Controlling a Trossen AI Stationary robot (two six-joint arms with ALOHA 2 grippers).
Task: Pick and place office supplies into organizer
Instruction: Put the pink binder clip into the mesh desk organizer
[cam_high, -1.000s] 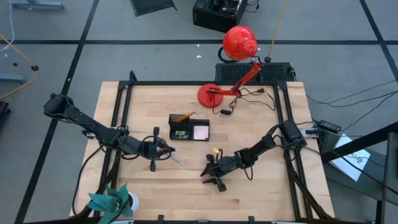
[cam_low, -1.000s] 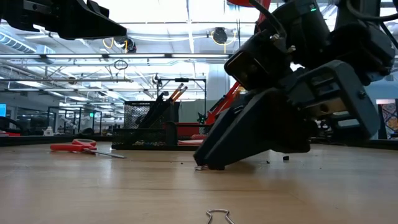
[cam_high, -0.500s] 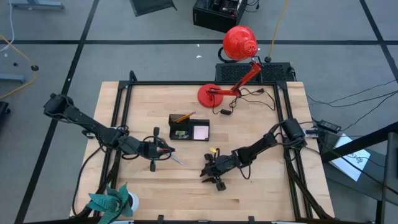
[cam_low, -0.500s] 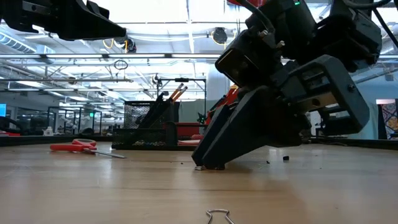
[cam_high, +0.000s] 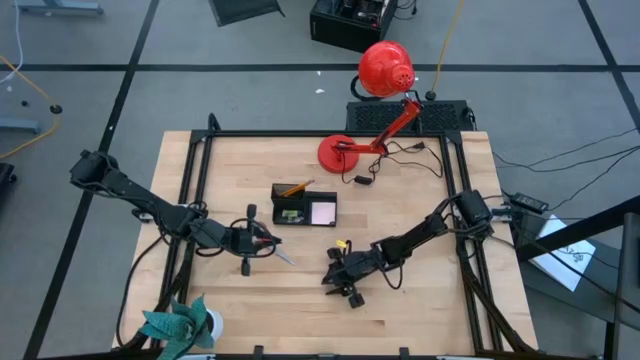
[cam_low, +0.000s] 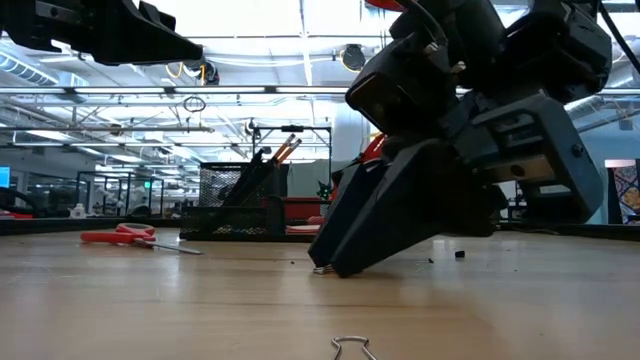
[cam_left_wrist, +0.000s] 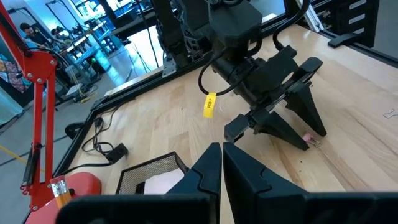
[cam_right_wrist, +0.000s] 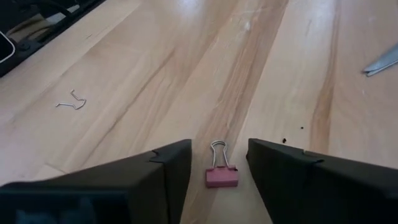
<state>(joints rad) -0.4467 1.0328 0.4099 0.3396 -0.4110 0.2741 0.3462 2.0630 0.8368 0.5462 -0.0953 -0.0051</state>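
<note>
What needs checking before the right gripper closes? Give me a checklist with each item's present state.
1. Right gripper open: ok, its two fingers stand apart.
2. Pink binder clip between the fingers: ok, it lies on the table in the gap, wire handle pointing away from the wrist.
3. Fingertips down at the table: ok, in the low view they reach the wood at the clip.
4. Left gripper out of the way: ok, shut and off to the side near the scissors.
5. Organizer reachable: ok, it stands on the table with pencils upright and a notepad inside.
6. Room in the organizer for the clip: cannot tell.
</note>
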